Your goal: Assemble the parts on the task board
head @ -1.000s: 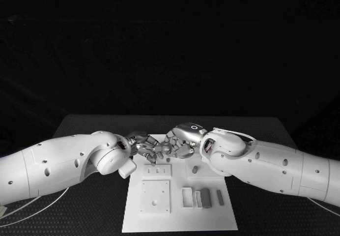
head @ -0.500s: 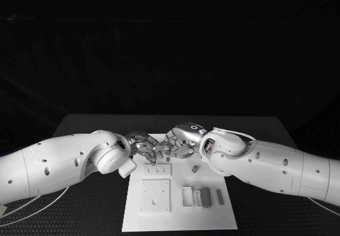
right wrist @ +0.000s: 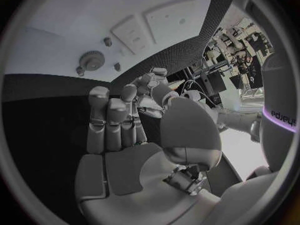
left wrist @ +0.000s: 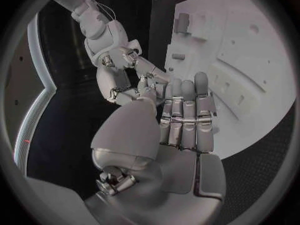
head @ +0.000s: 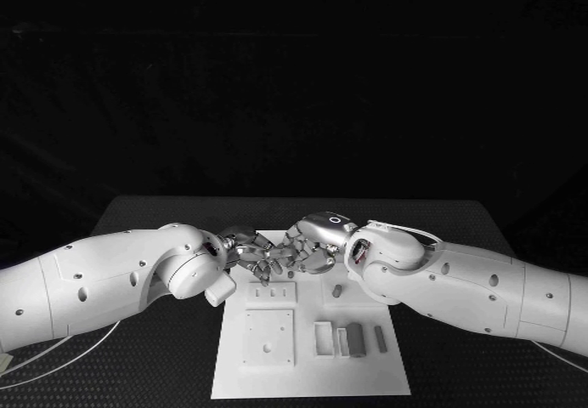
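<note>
The white task board [head: 307,374] lies in the middle of the table. My left hand [head: 251,252] and right hand [head: 316,246] meet fingertip to fingertip over its far end. In the left wrist view my left hand [left wrist: 181,115] has straight fingers lying side by side, with nothing in the palm, and the right hand [left wrist: 122,67] reaches toward its thumb. The right hand [right wrist: 112,122] likewise shows straight fingers, the left hand [right wrist: 153,85] just beyond them. I cannot tell whether a small part sits between the touching fingertips. A grey gear [right wrist: 92,60] and small pegs [right wrist: 107,41] rest on the board.
On the board's near half lie a square plate [head: 269,338], a slotted plate [head: 272,295], a white frame [head: 324,340], two grey bars [head: 357,340] and a short peg [head: 337,291]. Both forearms flank the board closely. Cables trail off the table's left edge.
The left hand's fingers have shifted slightly. Both arms and the board's parts stay where they were.
</note>
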You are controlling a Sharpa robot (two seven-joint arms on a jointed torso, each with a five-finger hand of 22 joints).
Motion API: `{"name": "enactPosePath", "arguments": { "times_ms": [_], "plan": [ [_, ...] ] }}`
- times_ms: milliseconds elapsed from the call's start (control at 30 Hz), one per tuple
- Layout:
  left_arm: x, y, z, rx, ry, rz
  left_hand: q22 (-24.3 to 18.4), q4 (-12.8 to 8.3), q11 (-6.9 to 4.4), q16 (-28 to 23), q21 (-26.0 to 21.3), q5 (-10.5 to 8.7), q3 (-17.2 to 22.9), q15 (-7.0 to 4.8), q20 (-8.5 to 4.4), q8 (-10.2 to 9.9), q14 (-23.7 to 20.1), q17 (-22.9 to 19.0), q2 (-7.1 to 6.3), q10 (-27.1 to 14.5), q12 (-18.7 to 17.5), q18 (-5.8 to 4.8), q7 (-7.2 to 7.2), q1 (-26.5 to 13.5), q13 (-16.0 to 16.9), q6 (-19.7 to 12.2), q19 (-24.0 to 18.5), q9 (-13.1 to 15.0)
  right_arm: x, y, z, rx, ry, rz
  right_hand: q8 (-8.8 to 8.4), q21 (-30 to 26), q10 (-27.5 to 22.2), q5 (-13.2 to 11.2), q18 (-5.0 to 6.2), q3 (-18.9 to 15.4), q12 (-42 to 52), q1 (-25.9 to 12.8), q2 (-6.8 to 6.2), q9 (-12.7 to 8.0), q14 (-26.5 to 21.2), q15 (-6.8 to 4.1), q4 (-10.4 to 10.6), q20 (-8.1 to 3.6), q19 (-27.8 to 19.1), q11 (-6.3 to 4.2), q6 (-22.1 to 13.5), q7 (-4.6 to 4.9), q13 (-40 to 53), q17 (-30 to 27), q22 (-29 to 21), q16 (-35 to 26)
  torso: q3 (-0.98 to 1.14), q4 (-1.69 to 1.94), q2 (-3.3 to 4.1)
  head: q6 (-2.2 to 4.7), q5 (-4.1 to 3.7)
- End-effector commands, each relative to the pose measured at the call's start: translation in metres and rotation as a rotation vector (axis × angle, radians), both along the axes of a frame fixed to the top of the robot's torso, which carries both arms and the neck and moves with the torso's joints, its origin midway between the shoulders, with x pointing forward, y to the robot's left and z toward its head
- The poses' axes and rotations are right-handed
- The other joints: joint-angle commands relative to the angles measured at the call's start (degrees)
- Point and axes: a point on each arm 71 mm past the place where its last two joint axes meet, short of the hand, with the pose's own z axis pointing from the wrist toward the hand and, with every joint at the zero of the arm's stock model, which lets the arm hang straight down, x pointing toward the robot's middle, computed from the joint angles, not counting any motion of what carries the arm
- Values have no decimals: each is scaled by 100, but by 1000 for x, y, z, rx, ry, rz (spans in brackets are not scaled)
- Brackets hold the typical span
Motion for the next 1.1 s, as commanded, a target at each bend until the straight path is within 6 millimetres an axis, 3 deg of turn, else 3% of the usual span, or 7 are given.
{"name": "enactPosePath", "arguments": {
  "times_ms": [33,367,600,833,967,1100],
  "plan": [
    [-1,-3,0,12,5,-24,27,-37,-2,42,-16,50,53,-30,-46,-19,-29,-12,35,14,13,114,0,204,13,59,-8,17,-1,2,0,-2,-1,9,17,21,-23,-1,327,18,20,1,62,7,-25,-51,-21,-50,-9,-20,130,100,-6,8,117,8,1,-1,4,-7,2],
    [-2,-3,0,18,4,-29,93,-104,-14,94,-48,82,35,-41,-54,-18,-10,-32,-46,52,22,105,-14,662,26,93,34,60,-1,2,0,-6,2,8,15,22,-23,-2,327,17,21,-3,60,10,-26,-51,-21,-50,-9,-20,131,101,-8,10,117,8,0,0,0,-13,-7],
    [-1,-2,0,20,-3,-15,148,-186,-41,158,-75,149,141,-66,-74,-5,34,-32,42,123,38,94,-52,1101,41,153,99,99,-1,2,-1,-9,4,10,13,22,-24,-2,327,15,22,-6,58,11,-26,-50,-21,-49,-10,-19,130,102,-10,11,117,7,-2,0,0,-17,-9],
    [0,-1,1,18,-17,7,205,-132,-76,229,-56,215,249,-102,-104,37,100,-13,21,209,75,92,-87,1185,64,237,181,142,0,2,-1,-9,9,9,0,19,-35,-3,327,8,19,-21,37,15,-33,-46,-22,-47,-17,-15,119,106,-16,12,115,1,0,-2,1,-19,-9],
    [1,0,1,17,-19,15,251,-105,-105,280,-31,346,267,-133,-131,77,148,7,-12,270,105,94,-119,1195,85,299,236,191,0,1,-1,-7,15,6,-80,-12,-107,-1,327,6,-11,-57,-22,7,-76,-12,-16,-43,-63,21,15,145,-46,12,107,-33,2,-5,0,-17,-4],
    [1,0,1,17,-20,21,294,-85,-129,323,-7,393,270,-159,-155,104,187,27,-15,320,131,95,-139,1196,107,337,281,233,2,-2,-1,8,15,-9,-308,-59,-254,0,327,-4,-72,-105,-152,-68,-123,93,10,-43,-120,132,-339,266,-91,15,97,-67,1,-2,-1,-18,-5]
  ]
}}
